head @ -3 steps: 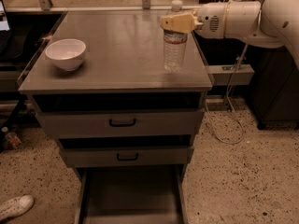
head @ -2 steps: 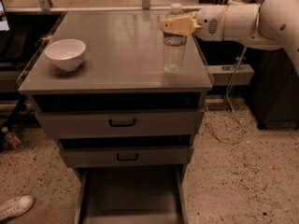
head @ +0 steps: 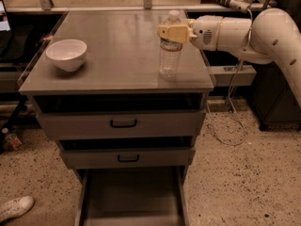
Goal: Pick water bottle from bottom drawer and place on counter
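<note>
the water bottle (head: 170, 55) stands upright on the counter (head: 117, 55), in the counter's right front part, close to its right edge and a little back from its front edge. its white cap is on, and its label sits around its upper body. the gripper (head: 164, 33) is at the bottle's shoulder, just under the cap, above the counter's right side. its yellowish end lies across the front of the bottle there, and it cannot be told whether it is clamped on the bottle or loose around it. the white arm (head: 263, 32) reaches in level from beyond the counter's right edge.

on the counter's left part, well apart from the bottle, sits a white bowl (head: 67, 54), upright. under the counter come two shallow drawers with black handles, the top drawer (head: 122, 124) and the middle drawer (head: 127, 157), each slightly out. lowest under the counter, the bottom drawer (head: 131, 197) stands pulled out towards the camera. a white shoe (head: 14, 207) lies on the speckled floor, below the counter's left front corner.
</note>
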